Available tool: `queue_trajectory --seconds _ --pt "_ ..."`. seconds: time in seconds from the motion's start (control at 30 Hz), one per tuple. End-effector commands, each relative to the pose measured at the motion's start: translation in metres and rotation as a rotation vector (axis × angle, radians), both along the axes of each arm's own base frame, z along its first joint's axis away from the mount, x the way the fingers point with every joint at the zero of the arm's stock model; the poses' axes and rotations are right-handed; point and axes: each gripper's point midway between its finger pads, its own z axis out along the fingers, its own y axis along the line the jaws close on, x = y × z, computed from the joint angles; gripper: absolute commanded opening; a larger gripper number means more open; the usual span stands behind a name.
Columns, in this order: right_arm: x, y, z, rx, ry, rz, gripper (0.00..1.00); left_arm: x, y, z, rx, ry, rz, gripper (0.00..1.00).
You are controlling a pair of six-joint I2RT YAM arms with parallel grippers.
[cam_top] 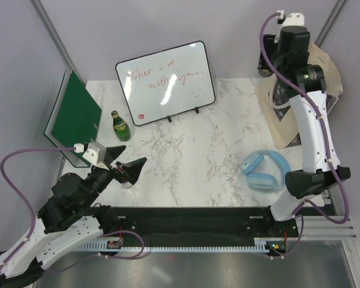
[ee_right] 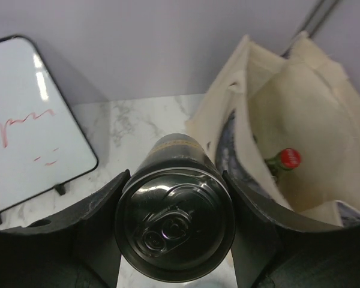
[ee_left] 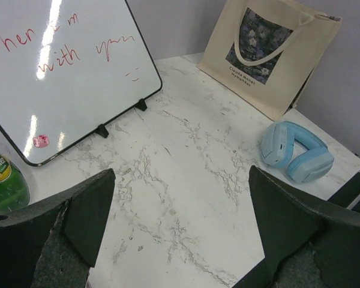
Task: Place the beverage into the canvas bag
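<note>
The right gripper (ee_right: 174, 207) is grasping a dark can (ee_right: 175, 231), its two fingers pressing on the can's sides and the lid facing the wrist camera. The can is hanging in the air just beside the canvas bag (ee_right: 300, 114), whose open mouth is gaping at the can's 3 o'clock. A red-capped bottle (ee_right: 286, 159) is sitting inside the bag. Seen from above, the bag is standing at the 2 o'clock corner of the marble table (cam_top: 228, 132). The left gripper (cam_top: 127, 161) is hanging released, jaws spread wide, over the table's 8 o'clock area. A green bottle (cam_top: 120, 126) is standing at its 12 o'clock, apart from it. A whiteboard (cam_top: 165, 81) is leaning at the table's 12 o'clock, a green folder (cam_top: 75, 117) at 10 o'clock, and blue headphones (cam_top: 265, 170) are lying at 4 o'clock.
</note>
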Motion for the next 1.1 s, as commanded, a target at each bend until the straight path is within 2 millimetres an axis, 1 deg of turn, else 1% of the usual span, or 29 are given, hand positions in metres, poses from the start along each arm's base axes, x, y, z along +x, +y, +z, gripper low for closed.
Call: queue_trajectory --seconds 0.0,0.03,0.07,0.1,0.13,0.17,0.2,0.23,0.27,0.3,0.33,0.37,0.43,0.47,0.5,0.53,0.57,0.63,0.67,0.7,0.77,0.83,0.87,0.9,0.93,1.0,1.07 --pt "-0.018 -0.070 0.089 -0.003 -0.260 -0.169 0.00 0.001 -0.002 0.007 0.000 -0.030 -0.006 0.99" --pt "-0.020 -0.076 0.097 0.002 -0.283 -0.175 0.00 0.001 -0.002 0.007 0.001 -0.029 -0.006 0.99" --pt "-0.022 -0.090 0.101 0.004 -0.297 -0.204 0.00 0.002 -0.002 0.007 0.001 -0.029 -0.006 0.99" --pt "-0.023 -0.094 0.109 0.012 -0.321 -0.210 0.00 0.002 -0.002 0.007 0.002 -0.030 -0.004 0.99" --pt "-0.023 -0.095 0.111 0.012 -0.329 -0.215 0.00 0.002 -0.003 0.006 0.006 -0.027 -0.004 0.99" --pt "-0.024 -0.116 0.113 0.002 -0.341 -0.265 0.00 0.002 -0.003 0.006 0.005 -0.028 -0.004 0.99" --pt "-0.024 -0.122 0.113 -0.002 -0.341 -0.281 0.00 0.003 -0.003 0.006 0.007 -0.026 -0.003 0.99" --pt "-0.020 -0.129 0.110 -0.003 -0.336 -0.296 0.00 0.003 -0.003 0.005 0.011 -0.025 -0.004 0.99" --pt "-0.021 -0.142 0.109 -0.009 -0.332 -0.326 0.00 0.003 -0.004 0.004 0.012 -0.022 -0.006 0.99" --pt "-0.019 -0.148 0.105 -0.009 -0.322 -0.341 0.00 0.003 -0.004 0.004 0.012 -0.024 -0.006 0.99" --pt "-0.015 -0.154 0.098 -0.009 -0.307 -0.352 0.00 0.003 -0.003 0.005 0.011 -0.025 -0.004 0.99" --pt "-0.016 -0.168 0.094 -0.009 -0.297 -0.380 0.00 0.003 -0.003 0.005 0.011 -0.025 -0.003 0.99" --pt "-0.009 -0.179 0.080 0.010 -0.272 -0.399 0.00 0.003 -0.003 0.004 0.011 -0.025 -0.001 0.99" --pt "-0.008 -0.188 0.075 0.027 -0.265 -0.404 0.00 0.003 -0.003 0.004 0.011 -0.025 -0.001 0.99" --pt "-0.005 -0.190 0.071 0.039 -0.259 -0.400 0.00 0.003 -0.002 0.005 0.011 -0.025 0.000 0.99" --pt "0.002 -0.194 0.060 0.066 -0.241 -0.404 0.00 0.003 -0.003 0.005 0.011 -0.025 -0.001 0.99" --pt "0.004 -0.196 0.054 0.079 -0.228 -0.392 0.00 0.003 -0.003 0.005 0.011 -0.025 -0.004 0.99" --pt "0.009 -0.197 0.038 0.103 -0.187 -0.396 0.00 0.003 -0.002 0.005 0.011 -0.025 0.000 0.99" --pt "0.008 -0.196 0.032 0.125 -0.173 -0.403 0.00 0.003 -0.002 0.004 0.013 -0.023 0.003 0.99" --pt "0.009 -0.196 0.019 0.137 -0.145 -0.410 0.00 0.004 -0.002 0.004 0.015 -0.021 0.006 0.99" --pt "0.009 -0.195 0.012 0.157 -0.139 -0.415 0.00 0.003 -0.001 0.005 0.013 -0.022 0.006 0.99" --pt "0.016 -0.195 -0.004 0.161 -0.101 -0.406 0.00 0.002 -0.001 0.006 0.007 -0.026 0.002 0.99" --pt "0.017 -0.196 -0.010 0.157 -0.084 -0.410 0.00 0.002 -0.001 0.005 0.011 -0.025 0.000 0.99" --pt "0.016 -0.199 -0.019 0.150 -0.060 -0.430 0.00 0.002 -0.001 0.005 0.011 -0.025 0.002 0.99" --pt "0.016 -0.202 -0.024 0.146 -0.049 -0.444 0.00 0.002 0.000 0.007 0.007 -0.027 0.005 0.99" --pt "0.012 -0.207 -0.033 0.140 -0.028 -0.473 0.00 0.002 -0.001 0.006 0.011 -0.025 0.002 0.99" --pt "0.011 -0.212 -0.037 0.132 -0.017 -0.490 0.00 0.002 -0.002 0.007 0.010 -0.026 -0.004 0.99"
